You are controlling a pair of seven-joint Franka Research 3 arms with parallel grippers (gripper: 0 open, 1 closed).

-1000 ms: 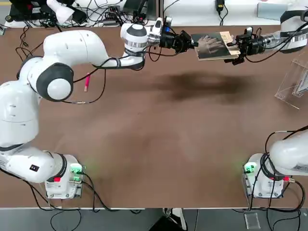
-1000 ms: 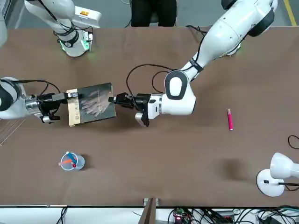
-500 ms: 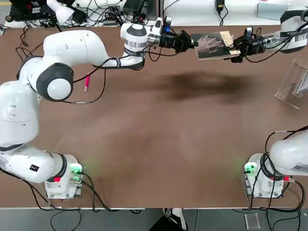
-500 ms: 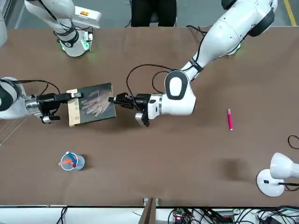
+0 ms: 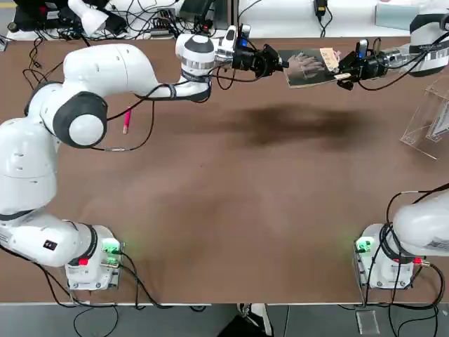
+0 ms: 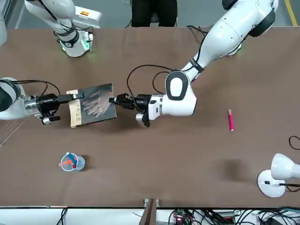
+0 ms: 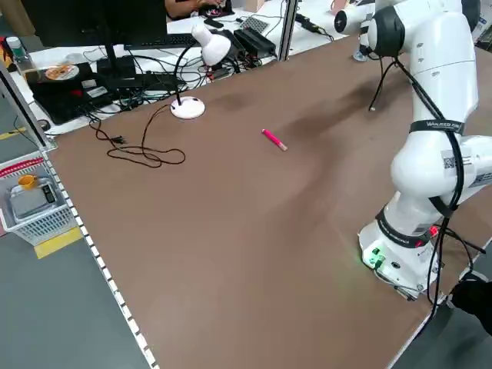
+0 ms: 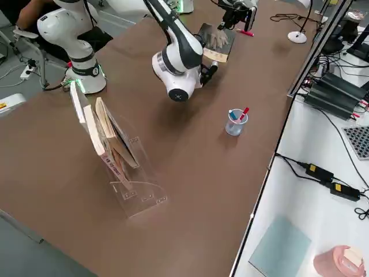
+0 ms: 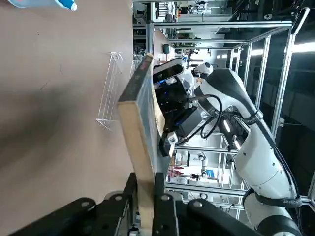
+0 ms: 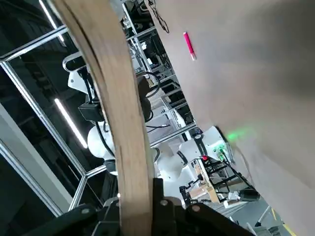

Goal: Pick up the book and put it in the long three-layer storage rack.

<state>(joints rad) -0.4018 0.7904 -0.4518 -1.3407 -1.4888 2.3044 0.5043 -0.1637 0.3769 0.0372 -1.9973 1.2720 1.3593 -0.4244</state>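
Observation:
The book (image 5: 307, 66), dark grey with a pale hand image and a tan strip, hangs above the far side of the table. My left gripper (image 5: 282, 64) is shut on its plain short edge. My right gripper (image 5: 341, 71) is shut on the tan-strip edge. In the front view the book (image 6: 93, 109) lies between the left gripper (image 6: 112, 100) and the right gripper (image 6: 72, 97). Both wrist views show the book (image 9: 140, 123) edge-on between the fingers, as the book (image 10: 118, 113). The clear rack (image 5: 428, 118) stands at the table's right edge; the rack (image 8: 118, 158) holds a few tan books.
A small clear pen cup (image 6: 71, 162) stands near the far edge, right of the book from the robot's side. A pink pen (image 5: 126, 121) lies on the left half. A white desk lamp (image 6: 276, 174) sits at the far left corner. A person in dark clothes (image 6: 153, 11) stands behind the bases.
The book has tilted and looks narrower from above. My right gripper has shifted slightly toward the far edge and turned with it. Both grippers keep their hold.

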